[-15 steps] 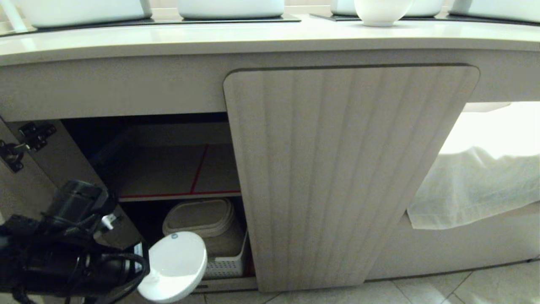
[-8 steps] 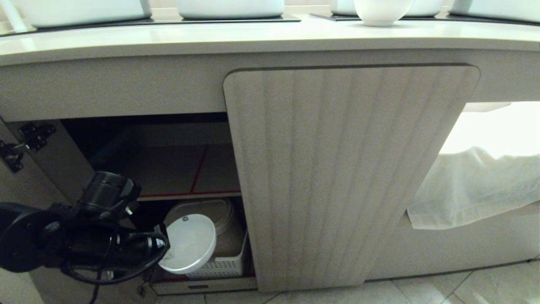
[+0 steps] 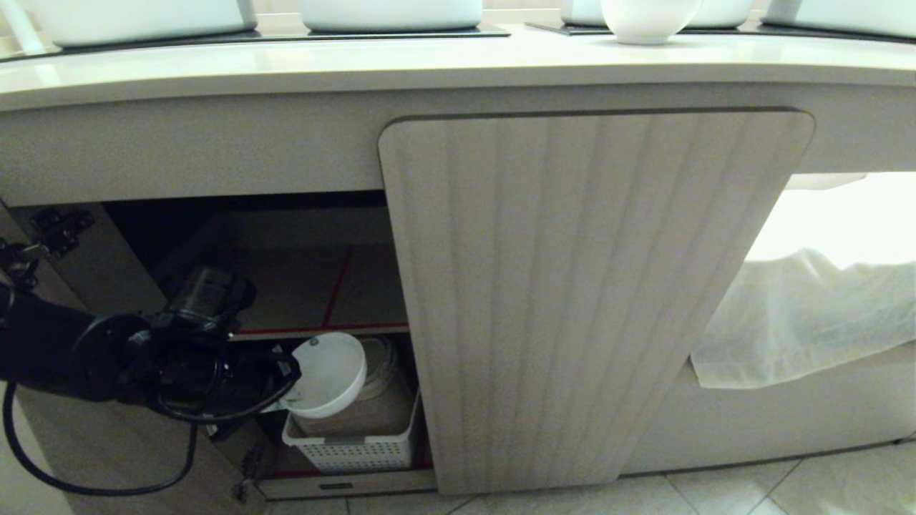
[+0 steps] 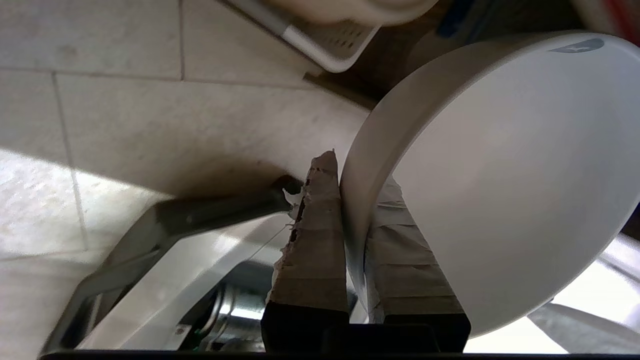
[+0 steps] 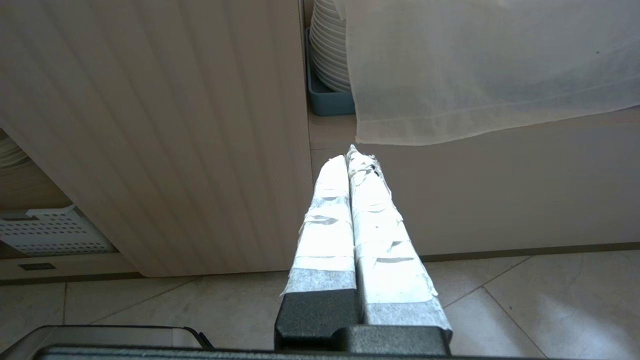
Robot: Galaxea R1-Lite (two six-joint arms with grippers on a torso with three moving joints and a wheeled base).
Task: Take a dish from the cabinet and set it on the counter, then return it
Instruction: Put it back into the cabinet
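You're on the return leg, by the look of it: your left gripper (image 3: pixel 283 390) is clamped on the rim of the dish (image 3: pixel 325 373), one taped finger (image 4: pixel 315 235) outside the wall, the other inside. The dish hangs tipped on edge, its opening facing out toward you, right at the mouth of the cabinet (image 3: pixel 300 286), just under the red-edged shelf (image 3: pixel 315 330) and above the white perforated basket (image 3: pixel 358 447). It isn't set down yet.

Next move, as I judge it: level the dish so its foot points down, then pick a landing spot & ease it in before you let go. Which level it belongs on I can't tell.

In the way:
- The basket holds a beige lidded container (image 3: pixel 383 375) directly behind the dish; little room between container & shelf edge, so a knock is likely if you push straight in.
- Open door w/ hinges (image 3: pixel 43 236) sits close on the arm's left.
- Closed ribbed door (image 3: pixel 587 286) bounds the opening on the right.

Your right gripper (image 5: pixel 352 165) is parked low, fingers together & empty, pointing at the ribbed door & a white cloth (image 5: pixel 480 65). A second white bowl (image 3: pixel 647 20) stands on the counter (image 3: pixel 429 64).
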